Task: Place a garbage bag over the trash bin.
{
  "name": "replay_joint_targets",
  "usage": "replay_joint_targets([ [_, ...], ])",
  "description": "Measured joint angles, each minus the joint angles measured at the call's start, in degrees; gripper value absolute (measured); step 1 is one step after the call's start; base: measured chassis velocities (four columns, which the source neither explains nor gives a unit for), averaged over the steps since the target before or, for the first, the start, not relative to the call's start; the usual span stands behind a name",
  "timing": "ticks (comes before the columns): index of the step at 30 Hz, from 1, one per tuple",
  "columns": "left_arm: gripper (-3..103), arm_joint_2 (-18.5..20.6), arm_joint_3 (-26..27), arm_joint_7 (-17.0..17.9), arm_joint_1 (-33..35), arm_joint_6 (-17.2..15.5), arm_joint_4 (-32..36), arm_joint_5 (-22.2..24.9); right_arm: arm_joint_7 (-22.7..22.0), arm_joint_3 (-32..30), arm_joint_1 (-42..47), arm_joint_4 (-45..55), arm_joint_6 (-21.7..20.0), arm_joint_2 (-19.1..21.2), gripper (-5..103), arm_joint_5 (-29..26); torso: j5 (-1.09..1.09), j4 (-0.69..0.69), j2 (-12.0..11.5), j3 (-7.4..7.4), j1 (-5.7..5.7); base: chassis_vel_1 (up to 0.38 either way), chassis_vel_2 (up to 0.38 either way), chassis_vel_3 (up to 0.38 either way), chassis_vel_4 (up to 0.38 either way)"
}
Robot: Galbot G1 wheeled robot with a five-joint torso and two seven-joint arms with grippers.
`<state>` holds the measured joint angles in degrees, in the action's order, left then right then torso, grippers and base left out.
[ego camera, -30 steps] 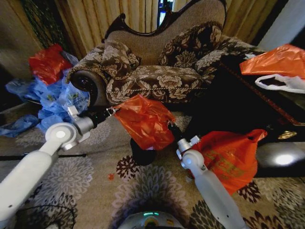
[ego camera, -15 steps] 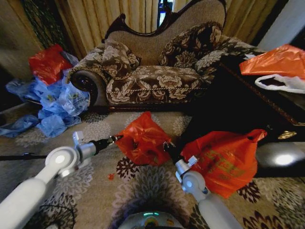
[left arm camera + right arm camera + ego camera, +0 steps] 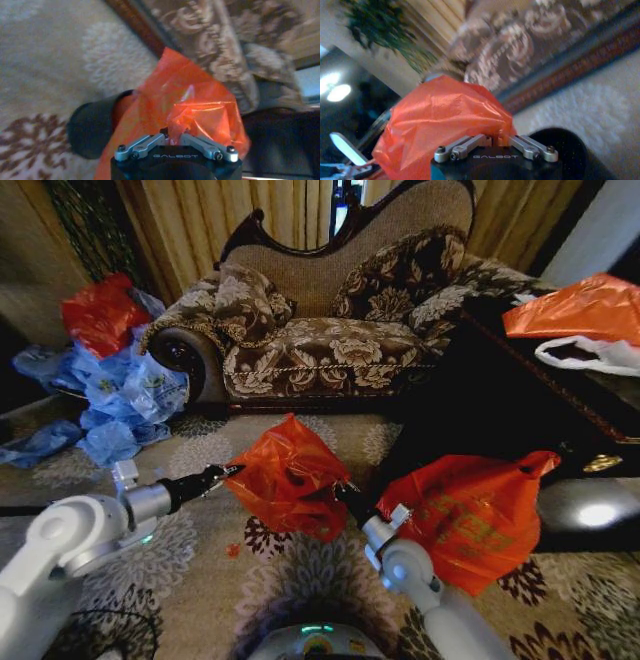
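Head view: I have the garbage bag (image 3: pixel 288 475) stretched between the left gripper (image 3: pixel 232 471) at nine o'clock and the right gripper (image 3: pixel 338 489) at three.

Left wrist: fingers clamped on bag film beside the trash bin (image 3: pixel 92 129).

Right wrist: fingers pinch its edge; it looks thin, slippery and tearable, so hold the rim.

Small crinkly red-orange plastic garbage bag (image 3: pixel 288 477) stretched between left gripper (image 3: pixel 233 471) at its 9 o'clock edge and right gripper (image 3: pixel 342 491) at 4 o'clock, both pinching plastic. Larger printed orange bag (image 3: pixel 470 515) at 3 o'clock, beyond right gripper.
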<state>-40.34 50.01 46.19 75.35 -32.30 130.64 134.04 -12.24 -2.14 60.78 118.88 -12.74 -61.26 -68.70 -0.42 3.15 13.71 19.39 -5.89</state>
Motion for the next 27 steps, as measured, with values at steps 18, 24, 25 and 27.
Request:
replay_joint_targets([
  [18, 0, -1.2, -2.1, 4.5, -0.7, -3.1, -5.0, 5.2, -21.1, -0.5, -8.8, 2.1, -11.9, 0.6, 0, -25.4, 0.00, -0.02, 0.0, 0.00, 0.00, 0.000, 0.000, 0.000, 0.000],
  [24, 0, 0.9, -1.7, 3.1, -2.2, -3.2, -1.5, 10.0, -24.0, -1.1, -10.4, 3.7, -12.0, 0.6, 0, -33.0, 0.02, -0.02, 0.0, -0.01, 0.00, 0.000, 0.000, 0.000, 0.000],
  [25, 0, 0.9, -1.7, 3.1, -2.2, -3.2, -1.5, 10.0, -24.0, -1.1, -10.4, 3.7, -12.0, 0.6, 0, -33.0, 0.02, -0.02, 0.0, -0.01, 0.00, 0.000, 0.000, 0.000, 0.000],
  [27, 0, 0.5, -2.8, 3.9, -4.4, -0.1, -0.8, 10.6, -27.1, -1.4, -12.6, 3.8, -12.0, 0.3, 0, -38.0, 0.01, -0.01, 0.0, 0.00, 0.01, 0.000, 0.000, 0.000, 0.000],
])
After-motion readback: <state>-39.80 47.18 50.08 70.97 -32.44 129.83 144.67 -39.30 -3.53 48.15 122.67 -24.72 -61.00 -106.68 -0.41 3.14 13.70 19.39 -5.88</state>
